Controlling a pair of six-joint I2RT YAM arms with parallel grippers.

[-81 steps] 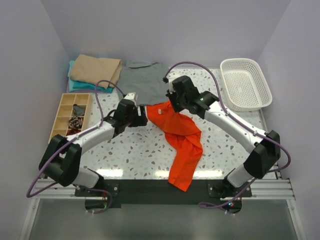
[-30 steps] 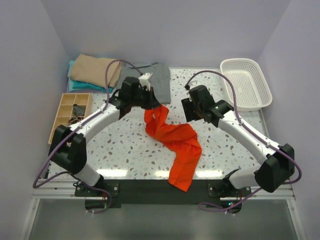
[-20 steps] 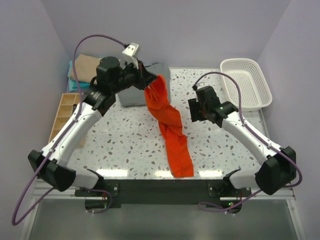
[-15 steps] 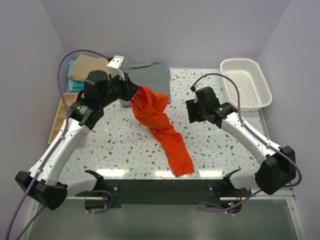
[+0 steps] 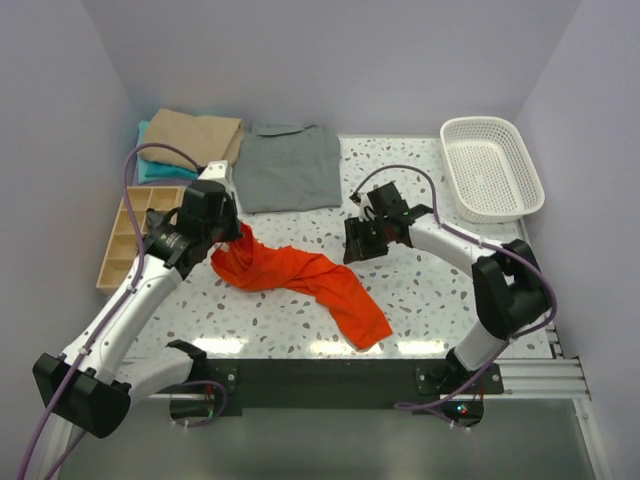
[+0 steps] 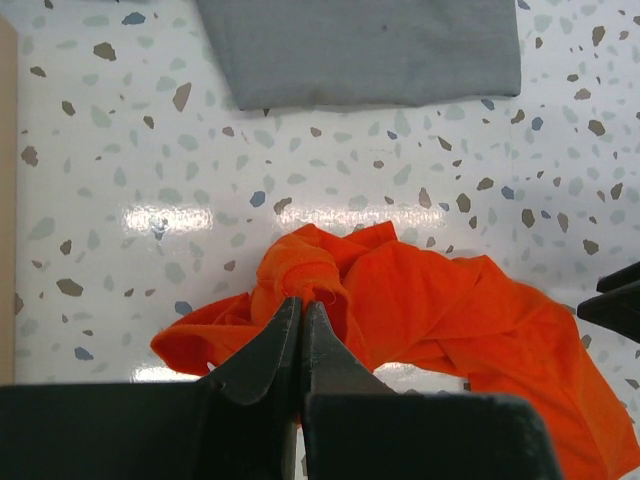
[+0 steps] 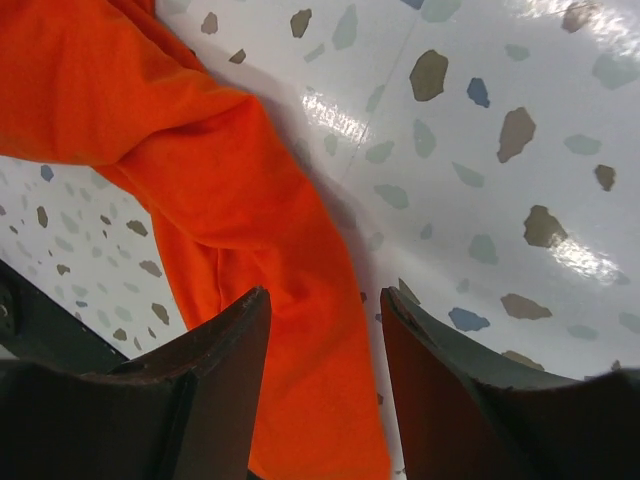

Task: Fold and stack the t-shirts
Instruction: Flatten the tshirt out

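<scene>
The bright orange-red cloth t-shirt [image 5: 300, 278] lay unfolded and twisted on the white speckled table [image 5: 440, 300]. It ran from left of centre down to the lower middle of the top view. Its left end was bunched up and partly hidden under the left gripper [image 5: 233, 240]. In the left wrist view the left gripper [image 6: 300, 308] had its fingers pressed together on a bunched fold of the t-shirt [image 6: 430, 300]. How much cloth sat between them could not be made out.

The right gripper [image 5: 352, 247] stood just beside the t-shirt's upper edge, right of centre. Its fingertips showed at the lower left of its body in the top view. In the right wrist view the right gripper [image 7: 325, 330] had its fingers spread. The t-shirt [image 7: 200, 170] showed in the gap and was cut off at the left, top and bottom edges. Whether the fingers touched the cloth could not be told.

The grey cloth t-shirt [image 5: 288, 168] lay flat at upper centre, apart from the orange-red one. The folded tan t-shirt [image 5: 192, 138] sat at upper left on the folded teal t-shirt [image 5: 150, 170], of which only an edge showed. The wooden compartment tray [image 5: 120, 245] at the left was partly covered by the left arm, and its contents were unclear. The white plastic mesh basket [image 5: 492, 170] stood at upper right.
</scene>
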